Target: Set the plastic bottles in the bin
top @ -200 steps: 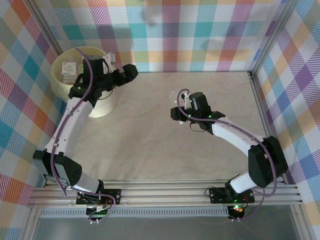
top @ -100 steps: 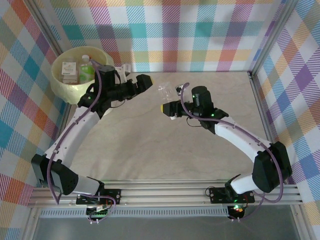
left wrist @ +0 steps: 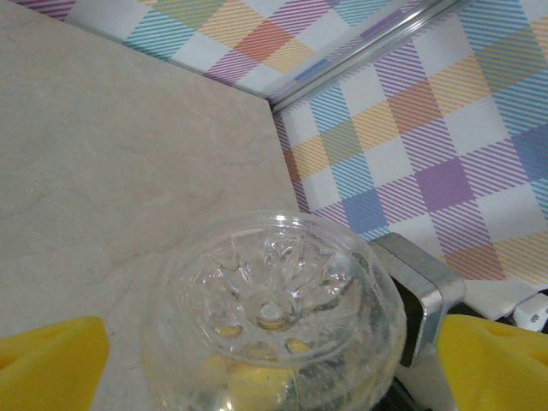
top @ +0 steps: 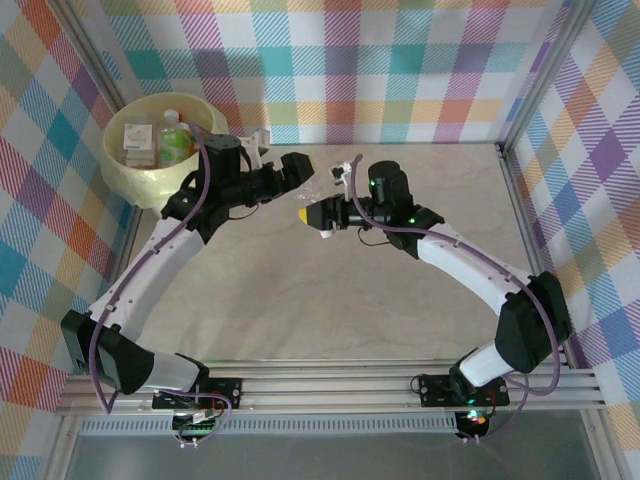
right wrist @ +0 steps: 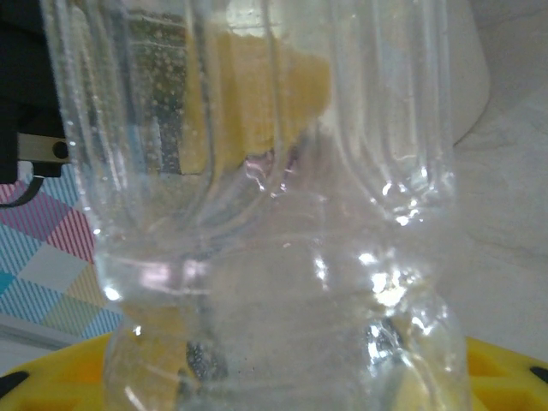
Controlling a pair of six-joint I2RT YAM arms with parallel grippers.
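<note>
A clear, label-less plastic bottle [top: 327, 184] hangs over the table's middle between both grippers. My right gripper [top: 312, 215] is shut on its ribbed body [right wrist: 274, 214], with yellow fingers [right wrist: 60, 377] showing low on either side. My left gripper [top: 306, 180] is open, and its yellow fingers [left wrist: 51, 360] stand well apart on both sides of the bottle's star-shaped base [left wrist: 272, 312] without touching it. The pale-yellow bin [top: 125, 175] stands at the far left corner. It holds a green-labelled bottle [top: 176, 141] and white-labelled ones [top: 135, 140].
Plaid walls with metal rails close in the table on the left, back and right. A grey metal block [left wrist: 419, 287] of the right arm sits just beside the bottle's base. The beige, marble-look tabletop [top: 330, 300] lies bare in front of the arms.
My left arm swung from over the bin toward the table's middle. My right gripper moved left with the bottle, and the two now meet at it.
</note>
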